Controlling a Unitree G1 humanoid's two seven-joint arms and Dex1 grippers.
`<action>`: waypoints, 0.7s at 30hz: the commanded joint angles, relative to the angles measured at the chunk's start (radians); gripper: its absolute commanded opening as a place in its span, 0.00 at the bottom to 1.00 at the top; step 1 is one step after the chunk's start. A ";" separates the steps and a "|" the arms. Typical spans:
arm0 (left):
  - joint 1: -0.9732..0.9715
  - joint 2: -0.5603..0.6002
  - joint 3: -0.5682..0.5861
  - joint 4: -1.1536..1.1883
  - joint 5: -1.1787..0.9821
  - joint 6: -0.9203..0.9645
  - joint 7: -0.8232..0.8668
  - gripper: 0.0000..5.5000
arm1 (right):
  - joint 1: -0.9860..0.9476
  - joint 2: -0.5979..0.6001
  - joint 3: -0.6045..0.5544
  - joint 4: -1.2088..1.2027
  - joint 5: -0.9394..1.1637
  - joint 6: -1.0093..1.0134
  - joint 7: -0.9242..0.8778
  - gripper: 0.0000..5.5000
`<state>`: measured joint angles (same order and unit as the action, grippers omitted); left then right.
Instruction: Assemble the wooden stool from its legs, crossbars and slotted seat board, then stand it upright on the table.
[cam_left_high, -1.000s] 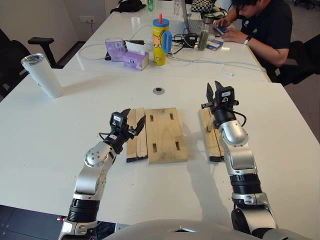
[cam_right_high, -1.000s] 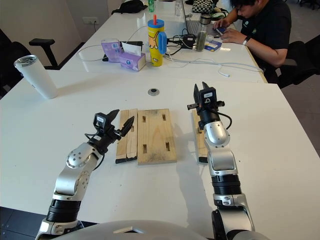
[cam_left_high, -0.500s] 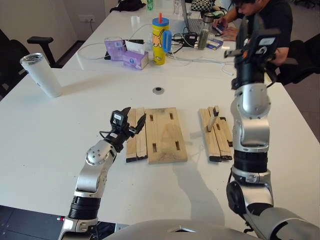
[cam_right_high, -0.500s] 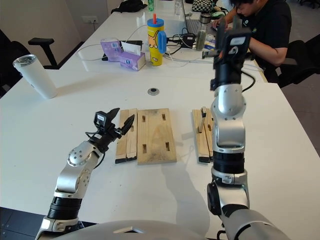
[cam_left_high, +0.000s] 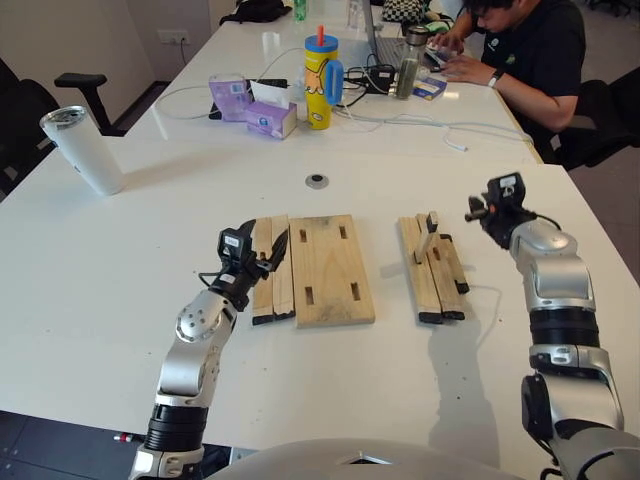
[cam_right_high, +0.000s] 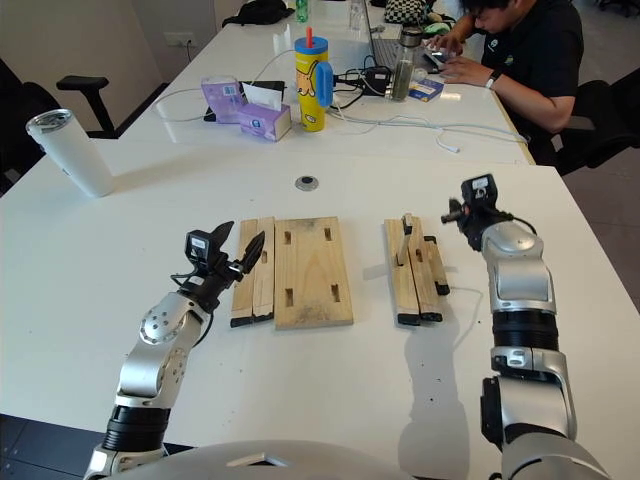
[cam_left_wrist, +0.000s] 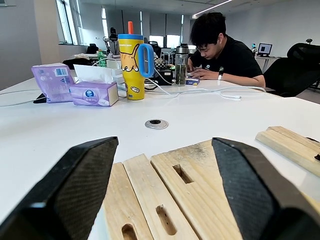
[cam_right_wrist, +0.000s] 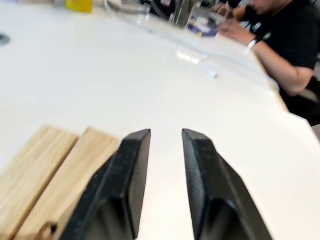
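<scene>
From the head cameras, the slotted seat board (cam_left_high: 331, 268) lies flat in the middle of the white surface (cam_left_high: 120, 260). Two slotted slats (cam_left_high: 273, 270) lie touching along its left edge. A stack of wooden pieces (cam_left_high: 432, 268) lies apart to its right, and one short piece (cam_left_high: 431, 222) is propped at the stack's far end. The left end effector (cam_left_high: 265, 240) hovers low over the far end of the slats, spread wide and gripping nothing. The right end effector (cam_left_high: 478, 210) hangs just right of the stack's far end. A white tumbler (cam_left_high: 84, 150) stands far left. A yellow cup (cam_left_high: 320, 85) and a tissue box (cam_left_high: 272, 120) sit farther back, beyond a round grommet (cam_left_high: 317, 181)

In the left wrist view, the dark fingers (cam_left_wrist: 75, 185) frame the slats and the board, far apart, with bare wood between them

In the right wrist view, the fingers (cam_right_wrist: 132, 170) stand a narrow gap apart and empty over the white surface, with two pieces of the stack just beside them
</scene>
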<state>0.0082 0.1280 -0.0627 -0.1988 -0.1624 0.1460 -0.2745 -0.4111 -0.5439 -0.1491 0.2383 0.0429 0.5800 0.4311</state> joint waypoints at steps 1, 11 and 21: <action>0.017 -0.019 -0.003 -0.009 0.018 -0.017 0.030 0.63 | 0.100 -0.013 0.015 -0.211 0.088 0.207 0.080 0.21; 0.009 -0.044 -0.010 -0.010 0.021 -0.022 0.051 0.63 | 0.170 0.131 -0.051 -0.477 0.252 0.676 -0.007 0.21; 0.016 -0.037 -0.016 -0.025 0.020 -0.007 0.040 0.63 | 0.176 0.216 -0.068 -0.559 0.296 0.822 -0.092 0.53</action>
<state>0.0248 0.0862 -0.0777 -0.2085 -0.1421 0.1264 -0.2318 -0.2309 -0.3453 -0.2024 -0.3046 0.3297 1.3707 0.3588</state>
